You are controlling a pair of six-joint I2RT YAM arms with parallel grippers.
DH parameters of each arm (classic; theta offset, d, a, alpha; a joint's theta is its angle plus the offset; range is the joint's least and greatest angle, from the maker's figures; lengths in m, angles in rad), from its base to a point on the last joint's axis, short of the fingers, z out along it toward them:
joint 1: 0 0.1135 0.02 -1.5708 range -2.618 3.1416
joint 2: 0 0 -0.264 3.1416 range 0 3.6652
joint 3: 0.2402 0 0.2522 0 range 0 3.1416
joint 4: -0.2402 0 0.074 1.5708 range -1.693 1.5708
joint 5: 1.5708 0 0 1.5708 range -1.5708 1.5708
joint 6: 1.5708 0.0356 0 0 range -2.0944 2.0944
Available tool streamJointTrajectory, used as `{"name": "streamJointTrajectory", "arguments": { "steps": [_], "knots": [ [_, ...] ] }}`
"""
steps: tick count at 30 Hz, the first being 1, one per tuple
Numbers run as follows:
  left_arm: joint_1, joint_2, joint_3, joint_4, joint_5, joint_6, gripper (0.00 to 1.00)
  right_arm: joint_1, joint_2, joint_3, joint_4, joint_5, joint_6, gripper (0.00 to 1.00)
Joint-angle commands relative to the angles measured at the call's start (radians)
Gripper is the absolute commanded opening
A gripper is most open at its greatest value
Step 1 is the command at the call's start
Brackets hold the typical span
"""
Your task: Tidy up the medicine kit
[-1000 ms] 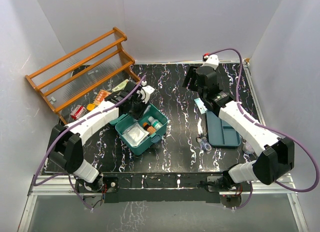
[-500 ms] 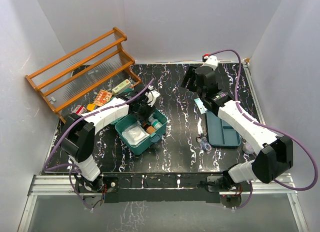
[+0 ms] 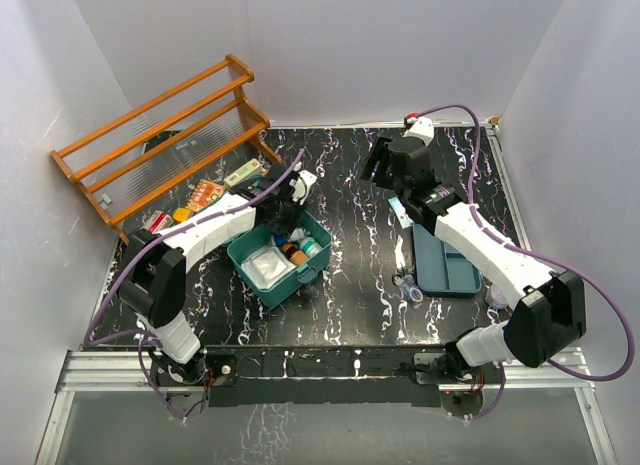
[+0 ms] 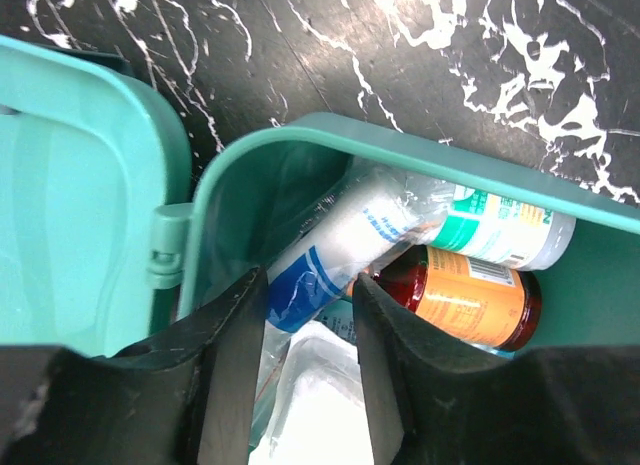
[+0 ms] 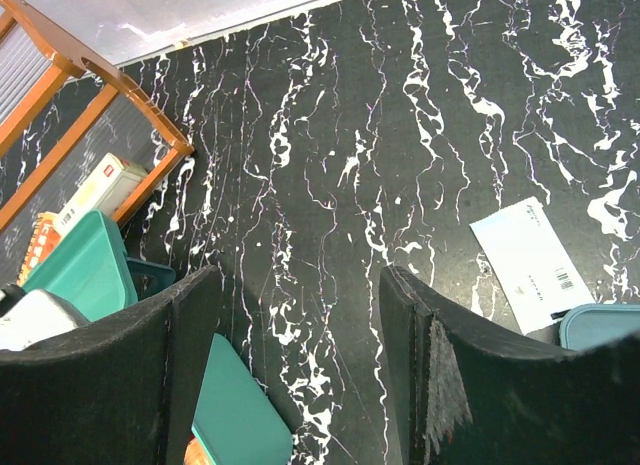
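Note:
The medicine kit (image 3: 304, 282) is a teal-green box standing with its lid thrown back, left of the table's middle. Inside lie a white gauze packet (image 3: 265, 269), an orange-labelled amber bottle (image 4: 470, 297), a white bottle with a green label (image 4: 500, 227) and a plastic-wrapped roll with a blue band (image 4: 330, 247). My left gripper (image 3: 284, 223) hangs over the kit's far corner. Its jaws (image 4: 310, 285) stand a little apart, open, with the roll just beyond the tips. My right gripper (image 3: 383, 165) hovers open over bare table (image 5: 295, 275), holding nothing.
A wooden rack (image 3: 160, 135) stands at the back left, with small boxes (image 3: 205, 193) on the table beside it. A flat teal tray (image 3: 445, 260) lies at the right, a white sachet (image 3: 400, 210) behind it and small clear items (image 3: 410, 285) at its near left corner.
My left gripper has reached further over the kit's back corner and its jaws have parted slightly. The right arm has barely moved.

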Motion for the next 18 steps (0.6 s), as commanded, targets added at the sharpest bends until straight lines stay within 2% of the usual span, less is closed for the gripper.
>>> {"name": "streamJointTrajectory", "arguments": {
  "steps": [1,4,9,14,18],
  "knots": [
    [-0.004,-0.086,-0.024,0.051,-0.046,-0.043,0.36,-0.004,-0.008,0.003,0.041,-0.008,0.019,0.62],
    [-0.010,-0.114,-0.074,0.114,0.028,-0.045,0.36,-0.004,-0.007,0.003,0.037,-0.007,0.020,0.62],
    [-0.014,-0.144,-0.150,0.228,0.112,0.005,0.43,-0.005,-0.007,0.003,0.030,-0.004,0.020,0.62],
    [-0.016,-0.128,-0.172,0.288,0.110,0.076,0.49,-0.007,-0.005,0.002,0.021,-0.009,0.020,0.62],
    [-0.019,-0.107,-0.187,0.334,0.039,0.120,0.52,-0.006,-0.005,0.000,0.017,-0.010,0.020,0.62]
  ]
}}
